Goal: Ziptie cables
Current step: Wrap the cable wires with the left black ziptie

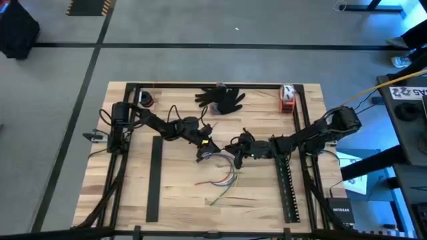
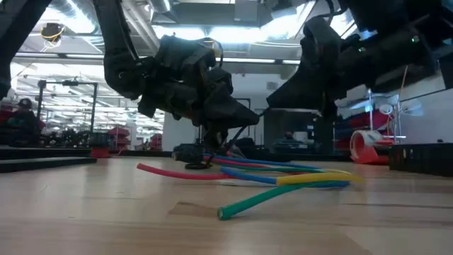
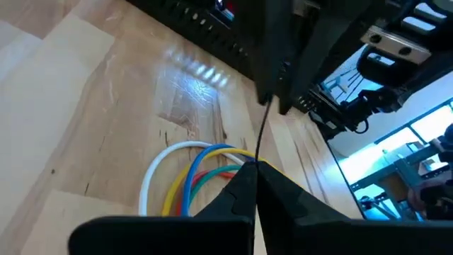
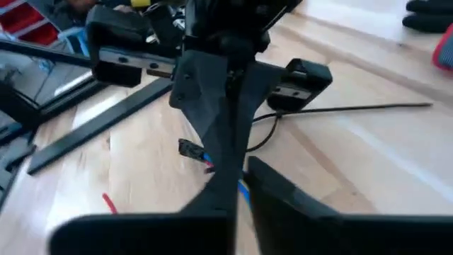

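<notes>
**Both grippers met over cable bundle, mid-table**

Nearest the low camera, a green cable end (image 2: 225, 211) is seen lying on the wood, with the rest of the cables (image 1: 225, 179) fanned behind it: yellow, blue and red strands flat on the table (image 1: 133, 170). In the high view the loose ends are spread toward the near edge, while the gathered ends lie at table centre.

The left gripper (image 1: 205, 145) is placed just left of centre, its fingers pressed together in the left wrist view, with a thin black ziptie (image 3: 262, 131) pinched between the tips above the looped cables. The right gripper (image 1: 241, 148) is placed just beside it, fingers closed at the ziptie above the cables, as seen in the right wrist view.

Open wood is left near the front edge and on the left side. Movement is bounded by a long black bar (image 1: 154, 177) on the left and a slotted one on the right, under the right arm. A black glove (image 1: 221, 97) is lying near the far edge, and a red-and-white object (image 1: 287, 97) at the far right corner, both well apart from the grippers.
</notes>
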{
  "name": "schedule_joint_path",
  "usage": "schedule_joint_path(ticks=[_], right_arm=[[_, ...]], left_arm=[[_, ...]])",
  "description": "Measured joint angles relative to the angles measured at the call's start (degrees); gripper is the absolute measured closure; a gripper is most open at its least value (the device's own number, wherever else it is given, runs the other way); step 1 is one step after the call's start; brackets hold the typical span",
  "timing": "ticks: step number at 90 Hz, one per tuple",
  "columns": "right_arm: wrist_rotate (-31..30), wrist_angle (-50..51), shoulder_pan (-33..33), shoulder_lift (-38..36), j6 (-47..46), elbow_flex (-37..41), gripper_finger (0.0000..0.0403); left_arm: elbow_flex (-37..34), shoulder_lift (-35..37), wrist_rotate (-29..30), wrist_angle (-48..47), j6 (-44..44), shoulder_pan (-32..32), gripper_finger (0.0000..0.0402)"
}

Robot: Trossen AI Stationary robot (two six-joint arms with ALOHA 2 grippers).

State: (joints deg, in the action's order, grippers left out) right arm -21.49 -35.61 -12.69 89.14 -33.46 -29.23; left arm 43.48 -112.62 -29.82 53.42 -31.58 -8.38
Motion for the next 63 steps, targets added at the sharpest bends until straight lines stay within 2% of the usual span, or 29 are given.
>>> schedule_joint_path(ticks=[9,22,38,46,52,57,63], right_arm=[[0.11,0.58,0.00,0.00,0.80,0.00,0.0392],[0.32,0.90,-0.02,0.00,0.83,0.00,0.0400],[1.22,1.11,-0.02,0.00,0.80,-0.02,0.0401],[1.23,1.10,-0.02,0.00,0.78,-0.02,0.0402],[1.63,1.12,-0.02,0.00,0.72,-0.02,0.0402],[1.68,1.15,-0.02,0.00,0.57,-0.02,0.0402],[1.99,1.19,-0.02,0.00,0.56,-0.02,0.0402]], left_arm=[[0.00,0.00,-0.22,-0.10,0.22,-0.13,0.0392],[0.00,0.03,-0.75,-0.28,1.12,-0.64,0.0352],[0.00,4.77,-4.80,-6.07,3.90,-2.24,0.0306],[0.02,9.44,-5.87,-14.63,10.12,-2.49,0.0299],[0.02,13.73,-5.44,-24.37,16.36,-2.07,0.0300],[0.07,17.24,-2.84,-33.90,22.30,-1.08,0.0303],[0.07,20.46,3.12,-45.40,29.09,0.70,0.0308]])
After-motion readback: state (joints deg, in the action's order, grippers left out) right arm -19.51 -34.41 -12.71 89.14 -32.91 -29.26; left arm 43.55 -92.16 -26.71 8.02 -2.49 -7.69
